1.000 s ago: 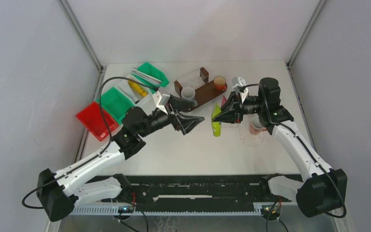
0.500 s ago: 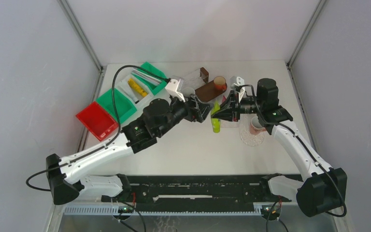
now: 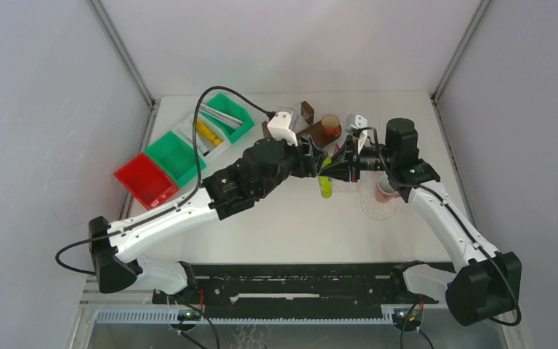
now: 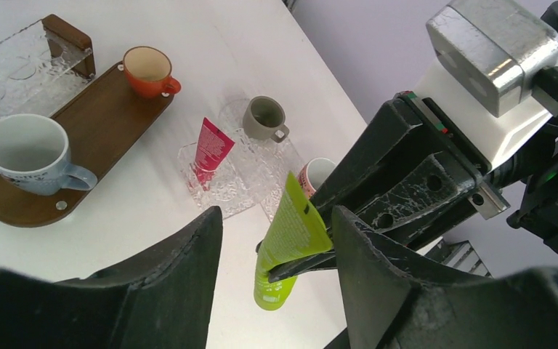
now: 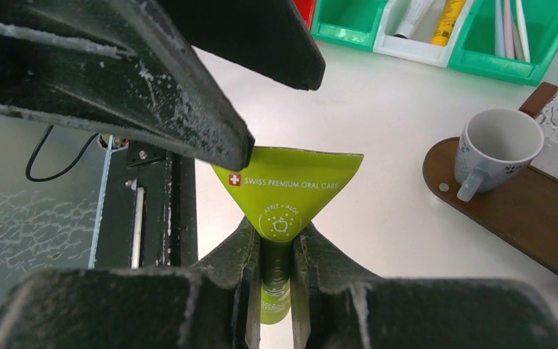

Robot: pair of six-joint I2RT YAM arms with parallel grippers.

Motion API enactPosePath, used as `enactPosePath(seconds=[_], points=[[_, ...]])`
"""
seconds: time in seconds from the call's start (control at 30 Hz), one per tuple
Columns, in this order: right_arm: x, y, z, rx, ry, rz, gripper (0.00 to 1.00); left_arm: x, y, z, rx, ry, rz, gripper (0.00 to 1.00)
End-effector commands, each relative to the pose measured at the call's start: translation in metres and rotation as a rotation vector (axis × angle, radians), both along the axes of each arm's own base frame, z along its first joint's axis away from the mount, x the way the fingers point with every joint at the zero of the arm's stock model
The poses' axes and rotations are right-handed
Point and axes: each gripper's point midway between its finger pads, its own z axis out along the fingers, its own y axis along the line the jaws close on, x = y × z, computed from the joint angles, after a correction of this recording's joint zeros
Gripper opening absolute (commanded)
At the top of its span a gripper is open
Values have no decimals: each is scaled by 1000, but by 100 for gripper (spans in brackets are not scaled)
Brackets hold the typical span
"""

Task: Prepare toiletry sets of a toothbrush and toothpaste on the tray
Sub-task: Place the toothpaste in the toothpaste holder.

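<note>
Over mid-table, just beside the wooden tray [image 4: 116, 120], the lime-green toothpaste tube [image 4: 293, 236] sat clenched at its lower half in the right gripper [image 5: 276, 273] (cap end hanging clear below those fingers). The left gripper [image 4: 276, 218] was parted astride the crimped end, with gaps on both sides. Overhead, the left wrist masked the tray's white mug [image 4: 25, 149]; bare tabletop [image 3: 298, 225] lay toward the bases.

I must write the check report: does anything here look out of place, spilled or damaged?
Nothing looks spilled or broken. One oddity: the green tube is in the air, pinched by the right fingers, with the left fingers open around its flat end. The pink tube leans in a glass dish, off the wooden tray.
</note>
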Motion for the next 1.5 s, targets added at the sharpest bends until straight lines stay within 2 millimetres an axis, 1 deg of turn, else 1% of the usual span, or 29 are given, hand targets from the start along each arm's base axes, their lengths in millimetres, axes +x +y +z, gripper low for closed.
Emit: enactPosePath(seconds=[0.0,0.13,0.3,0.37,0.47,0.57,0.67,0.7,0.83,1.0,1.1,1.17,1.3,1.43,1.47], points=[[2,2,7,5,-51,2,19,-3,-10,27,-44,-14,-14,60],[4,2,6,1,-50,-6,18,-4,-19,22,-33,4,-31,55],[5,2,6,-1,-54,-13,19,-2,-23,11,11,29,-19,52],[5,2,6,-3,-54,-17,18,-1,-25,7,28,39,-16,49],[6,1,6,-7,-60,-25,19,3,-24,0,60,54,7,41],[6,2,5,-11,-62,-25,19,8,-24,-5,92,59,30,28],[6,3,3,-16,-65,-23,20,10,-23,-6,104,52,36,6],[6,3,3,-17,-67,-23,22,10,-24,-6,106,49,33,1],[6,4,1,-20,-63,-22,31,10,-21,-2,95,33,33,0],[5,4,0,-21,-55,-13,55,10,-14,2,34,14,21,0],[4,4,0,-16,-51,-4,65,13,-3,4,4,1,30,0],[3,3,2,-12,-52,4,70,17,4,1,-2,-6,38,0],[0,-5,6,-5,-58,21,76,26,23,-8,-9,-34,55,0],[1,-15,11,10,-65,11,76,39,46,-11,7,-101,94,0],[1,-17,12,13,-66,7,76,44,52,-9,14,-123,105,0]])
